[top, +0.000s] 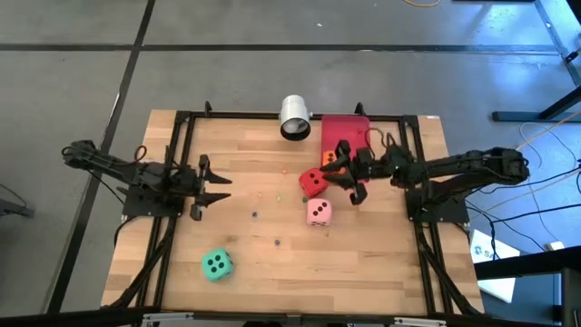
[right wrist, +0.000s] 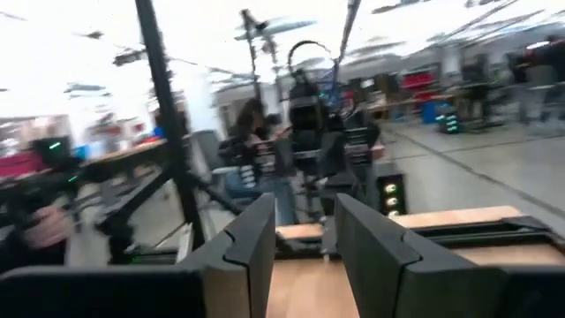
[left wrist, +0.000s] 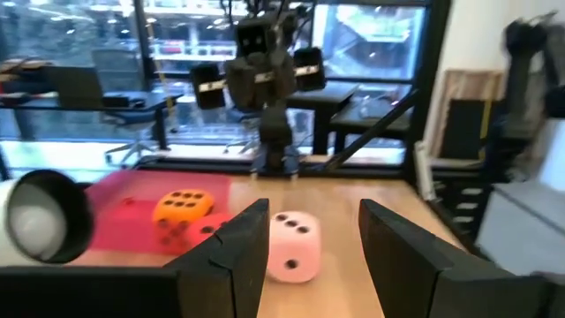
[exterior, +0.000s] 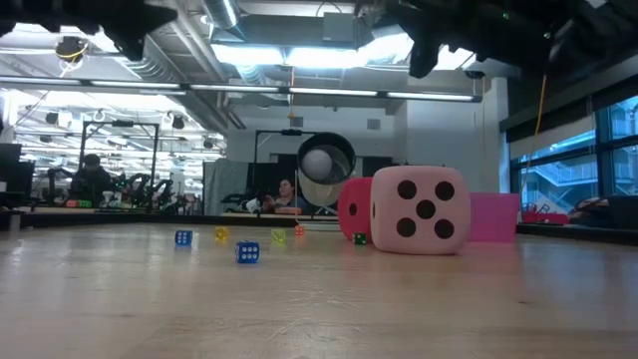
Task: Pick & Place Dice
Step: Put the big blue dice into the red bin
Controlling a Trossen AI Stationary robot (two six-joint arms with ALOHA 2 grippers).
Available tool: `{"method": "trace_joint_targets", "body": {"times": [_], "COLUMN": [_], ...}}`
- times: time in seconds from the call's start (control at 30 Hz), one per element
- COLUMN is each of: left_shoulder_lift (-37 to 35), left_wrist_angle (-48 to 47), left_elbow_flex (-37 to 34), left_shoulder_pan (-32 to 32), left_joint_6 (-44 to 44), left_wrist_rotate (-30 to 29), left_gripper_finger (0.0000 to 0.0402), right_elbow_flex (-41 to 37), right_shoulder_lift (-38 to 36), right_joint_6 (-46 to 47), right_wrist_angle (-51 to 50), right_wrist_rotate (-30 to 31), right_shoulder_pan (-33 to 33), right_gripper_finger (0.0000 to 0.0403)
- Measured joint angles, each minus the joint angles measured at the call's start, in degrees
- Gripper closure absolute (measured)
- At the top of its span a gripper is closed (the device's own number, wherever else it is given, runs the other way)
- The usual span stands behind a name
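Observation:
The orange die [top: 328, 160] rests on the red tray's [top: 352, 133] near edge. On the wood lie the red die [top: 313, 183], the pink die [top: 319, 212] and, near the front left, the green die [top: 216, 264]. My right gripper [top: 338, 173] hovers open above the orange and red dice, pointing toward the table's left; in its wrist view nothing sits between its fingers [right wrist: 256, 243]. My left gripper [top: 221, 187] stands open at the table's left, raised and level, facing the pink die [left wrist: 291, 246] from a distance.
A white lamp stands at the far edge beside the tray. Several tiny dice [exterior: 247, 252] are scattered over the middle of the table. Black frame rails [top: 182, 136] run along the table's sides. People sit in the room beyond.

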Motion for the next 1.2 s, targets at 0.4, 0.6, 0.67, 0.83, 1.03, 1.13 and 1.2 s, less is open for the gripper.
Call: {"method": "trace_joint_targets", "body": {"times": [0.4,0.6,0.67,0.83,1.03,1.13,1.2], "left_shoulder_lift": [0.1,0.3,0.8,3.2,10.4,15.3,18.5], "left_wrist_angle": [-4.4,-11.4,-11.6,-10.7,-10.3,-8.8,-6.7], "left_elbow_flex": [0.4,1.2,1.3,1.3,1.3,1.3,1.3], "left_shoulder_pan": [-5.8,-9.3,-10.8,-15.5,-22.8,-26.8,-29.3], "left_joint_6": [-7.9,-26.0,-33.4,-50.8,-66.2,-73.2,-76.9], "left_wrist_rotate": [0.0,8.4,12.8,19.0,19.0,19.2,19.5], "left_gripper_finger": [0.0233,0.0233,0.0233,0.0233,0.0239,0.0250,0.0257], "right_elbow_flex": [6.1,10.0,10.3,10.3,10.3,10.3,10.3], "right_shoulder_lift": [6.1,7.9,8.4,10.3,14.5,16.2,17.0], "right_joint_6": [-0.2,-1.9,-2.8,-1.7,-1.5,-1.5,-1.5], "right_wrist_angle": [0.1,-5.1,-8.3,-13.2,-10.4,-8.2,-7.2], "right_wrist_rotate": [3.0,-0.5,0.9,7.1,12.9,16.6,18.8], "right_shoulder_pan": [7.1,8.9,9.3,11.0,14.8,16.5,17.3], "right_gripper_finger": [0.0282,0.0282,0.0282,0.0282,0.0282,0.0282,0.0282]}}
